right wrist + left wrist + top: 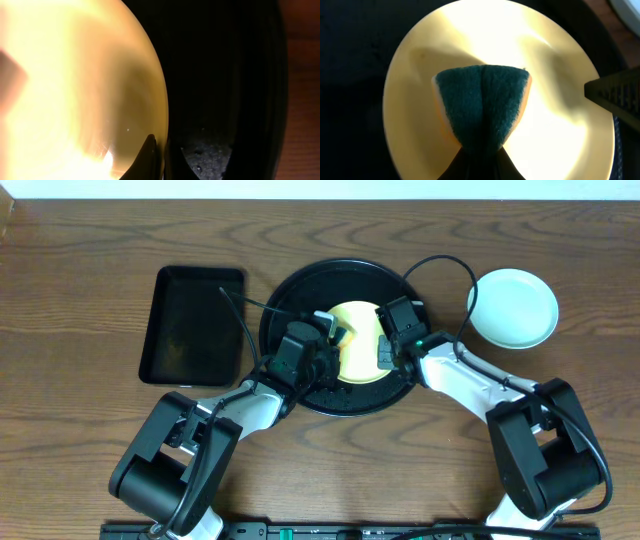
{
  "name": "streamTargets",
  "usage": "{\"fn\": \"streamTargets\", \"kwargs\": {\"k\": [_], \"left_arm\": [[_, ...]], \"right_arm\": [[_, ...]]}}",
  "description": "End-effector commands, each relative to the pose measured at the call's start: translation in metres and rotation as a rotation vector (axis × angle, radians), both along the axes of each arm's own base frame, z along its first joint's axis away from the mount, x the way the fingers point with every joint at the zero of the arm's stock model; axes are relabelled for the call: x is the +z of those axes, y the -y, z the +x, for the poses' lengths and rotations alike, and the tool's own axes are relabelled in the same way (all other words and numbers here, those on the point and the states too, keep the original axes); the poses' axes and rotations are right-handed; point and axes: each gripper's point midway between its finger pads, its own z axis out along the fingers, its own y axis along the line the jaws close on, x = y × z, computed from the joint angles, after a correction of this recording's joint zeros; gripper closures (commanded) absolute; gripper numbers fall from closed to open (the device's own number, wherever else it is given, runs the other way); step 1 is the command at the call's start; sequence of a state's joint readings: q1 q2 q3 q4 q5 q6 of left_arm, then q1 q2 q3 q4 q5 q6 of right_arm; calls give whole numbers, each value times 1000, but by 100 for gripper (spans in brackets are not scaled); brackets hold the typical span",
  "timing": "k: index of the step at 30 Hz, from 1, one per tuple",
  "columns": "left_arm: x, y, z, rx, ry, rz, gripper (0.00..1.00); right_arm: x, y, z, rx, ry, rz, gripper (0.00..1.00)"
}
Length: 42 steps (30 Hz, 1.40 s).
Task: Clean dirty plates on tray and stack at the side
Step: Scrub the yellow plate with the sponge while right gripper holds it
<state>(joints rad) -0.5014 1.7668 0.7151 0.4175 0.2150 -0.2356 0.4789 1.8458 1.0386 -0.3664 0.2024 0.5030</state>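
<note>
A folded green sponge [482, 105], clamped in my left pincer [480, 162], hangs over the middle of the yellow plate [560, 140], which sits in the round black tray [290, 295]. My right pincer [159, 152] is closed narrow on the plate's right rim, apparently steadying it. A mint plate [513, 307] lies apart on the worktop [90, 260], right of the tray.
</note>
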Motion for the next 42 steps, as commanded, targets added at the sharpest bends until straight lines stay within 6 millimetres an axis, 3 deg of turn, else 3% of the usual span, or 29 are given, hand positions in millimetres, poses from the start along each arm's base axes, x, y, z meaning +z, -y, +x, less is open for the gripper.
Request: {"fn": "streamTargets", "kwargs": {"k": [1,9,18,24,34,42], "left_arm": [[13,5,4,-8,30,-23,93],[24,9,11,-8,77,-50,93],[6,2,-1,-16,5,5,92],[-4,-20,4,75,5,101,92],[-17,-20,4,75,-13,112,93],[-12,-17,9,77,14,96,92]], "right_arm": [[-16,-18,-28,79,-90,8,99],[-19,-22,-43,109,-132,-15,99],[-20,-21,-44,107,-140,-21,99],[-20,-21,-45,109,-143,-18,99],[-20,-21,-45,109,-143,-18,99],[-20,-21,-45,118,-143,-21,99]]}}
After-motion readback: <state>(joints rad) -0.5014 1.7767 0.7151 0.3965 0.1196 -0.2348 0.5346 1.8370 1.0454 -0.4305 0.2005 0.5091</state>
